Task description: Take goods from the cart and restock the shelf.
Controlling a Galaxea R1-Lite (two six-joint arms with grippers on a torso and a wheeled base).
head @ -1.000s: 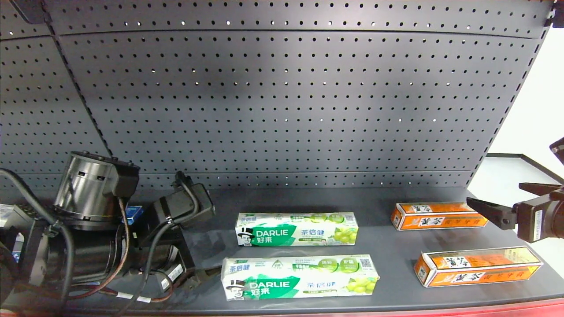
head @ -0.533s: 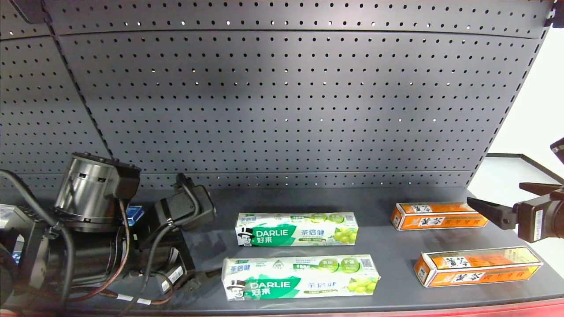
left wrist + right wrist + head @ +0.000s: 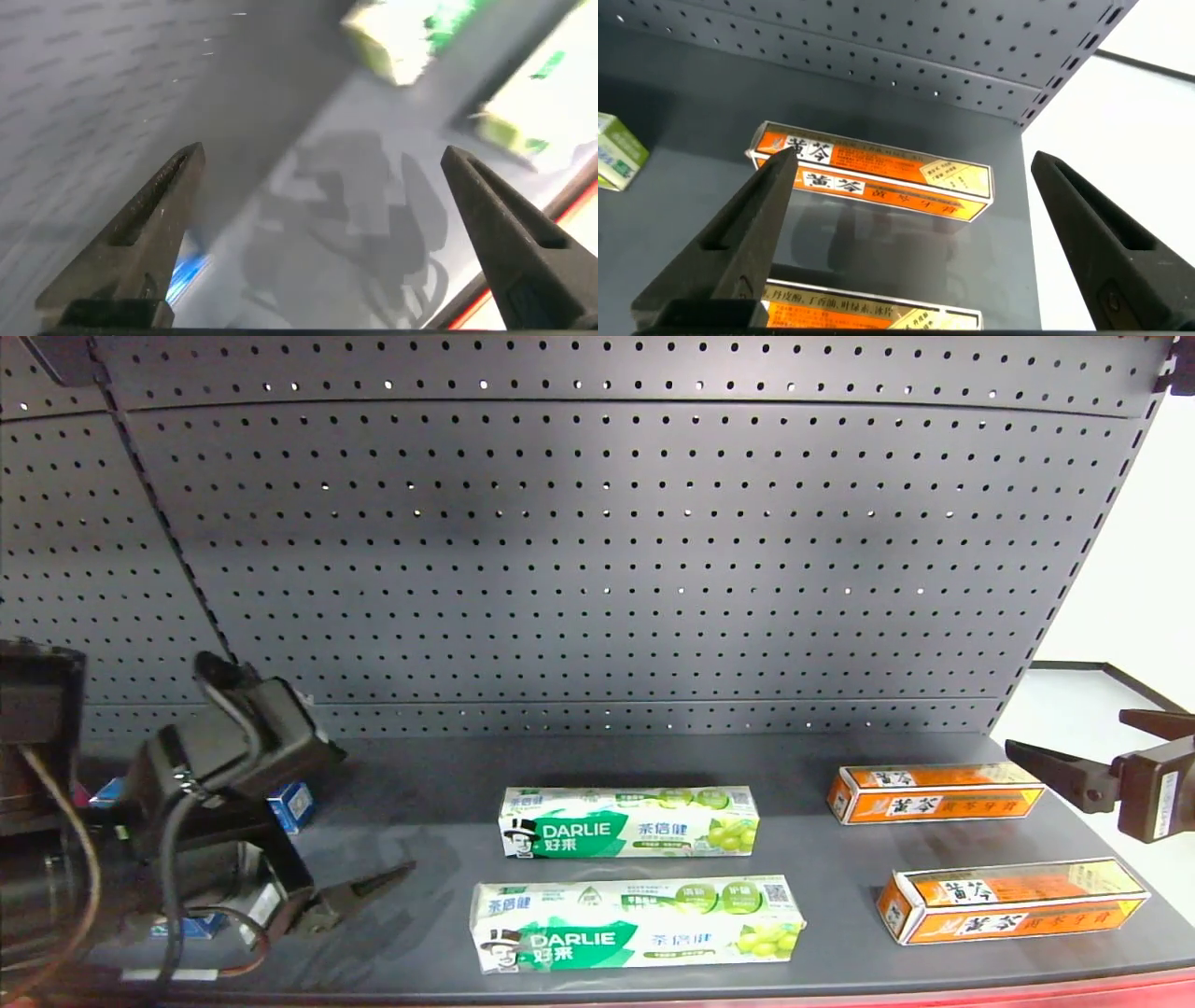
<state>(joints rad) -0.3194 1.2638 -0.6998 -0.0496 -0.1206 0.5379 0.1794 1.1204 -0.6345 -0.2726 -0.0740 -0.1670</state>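
Note:
On the dark grey shelf (image 3: 439,821) two green toothpaste boxes lie flat, one behind (image 3: 628,821) and one in front (image 3: 637,924). Two orange boxes (image 3: 934,792) (image 3: 1013,900) lie at the right. My left gripper (image 3: 359,893) hangs low over the shelf, left of the front green box, open and holding nothing (image 3: 322,154); both green boxes (image 3: 402,37) (image 3: 551,93) lie beyond it. My right gripper (image 3: 1088,742) sits off the shelf's right end, open and holding nothing (image 3: 915,159), facing the rear orange box (image 3: 878,173).
Small blue boxes (image 3: 291,803) (image 3: 191,925) sit on the shelf at the far left, partly behind my left arm. A perforated back panel (image 3: 597,569) rises behind the shelf. The shelf's front lip (image 3: 934,994) is red. White floor (image 3: 1064,709) lies right of the shelf.
My left arm has pulled back to the left, away from the green boxes, uncovering more shelf. My right gripper has drifted slightly right. The boxes stay put.

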